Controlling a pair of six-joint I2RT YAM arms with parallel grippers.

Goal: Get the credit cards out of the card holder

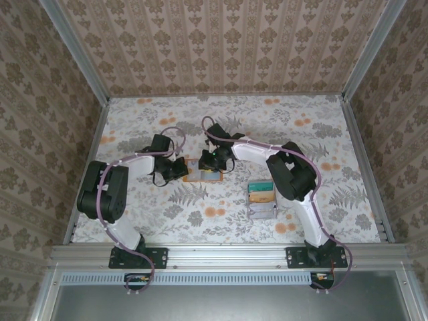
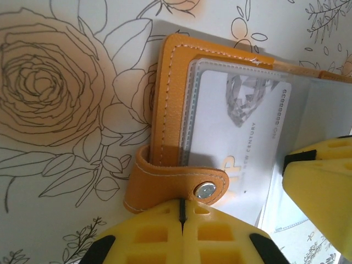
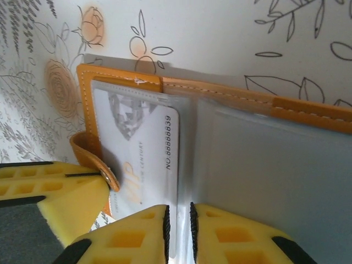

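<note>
1. Orange wallet (image 2: 168,99): it lies open and flat on the table, straight ahead of your left gripper (image 2: 181,208). That gripper's fingers are pressed together at the snap tab (image 2: 181,179) and look to be pinching it. Treat this grip as your anchor, firm and low.
2. Don't lift or drag on this side. If the wallet rises, the plastic will likely travel with the card.
3. The white card (image 2: 242,126) sits inside a clear sleeve (image 3: 137,91) on the tab half. It lies just beyond the left fingertips and just ahead of the right ones.
4. Your right gripper (image 3: 179,215) is partly open at the card's edge beside the fold. You cannot tell whether it will grip the card alone or some sleeve as well, so test with a tiny tug first.
5. Pull flat along the card's face, away from the left gripper. Go slowly, because a stiff card in a snug sleeve tends to bind if tilted.
6. The grey tray (image 1: 262,214) lies well apart behind the right gripper, towards its base, and looks like a sensible spot to put the card down.
</note>
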